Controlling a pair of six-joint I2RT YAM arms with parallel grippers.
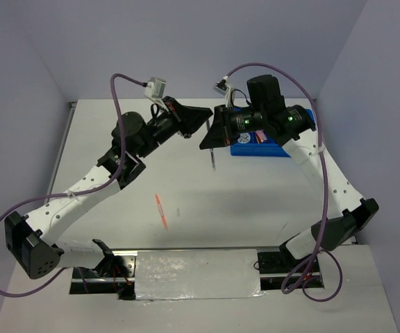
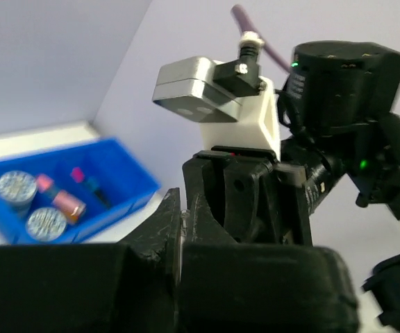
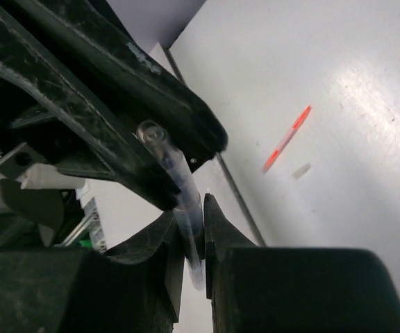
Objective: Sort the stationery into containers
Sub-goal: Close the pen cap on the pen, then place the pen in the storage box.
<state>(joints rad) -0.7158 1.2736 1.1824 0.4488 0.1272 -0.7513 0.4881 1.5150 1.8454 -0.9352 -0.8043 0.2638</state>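
The grey pen (image 3: 187, 201) hangs off the table, pinched between the fingertips of the right gripper (image 3: 193, 211). Those fingers are clamped tight on its barrel. From that grip the pen's clear end runs up to the left gripper (image 2: 179, 216), which meets the right one tip to tip. The left gripper's fingers are drawn fully shut with nothing between them, so only the right gripper is closed on the pen. In the top view the pen's thin dark lower part (image 1: 214, 158) pokes out below the right gripper, toward the arm bases, clear of the table (image 1: 255, 201).

The orange pen (image 1: 160, 211) lies flat on the table well apart from both grippers. It is on the base side of the left gripper, with a small grey fleck (image 3: 301, 171) just beside it.

The blue tray (image 2: 127, 163) sits near the right gripper, on the side away from the left arm. In the top view it is largely hidden under the right arm's wrist. From the left wrist it shows past the left gripper's fingers, and it holds two tape discs (image 2: 16, 187) (image 2: 46, 223) side by side. The pink cylinder (image 2: 64, 201) lies just beside them, and a pink-capped highlighter (image 2: 89, 184) lies next to that. Whether these share one compartment I cannot tell.
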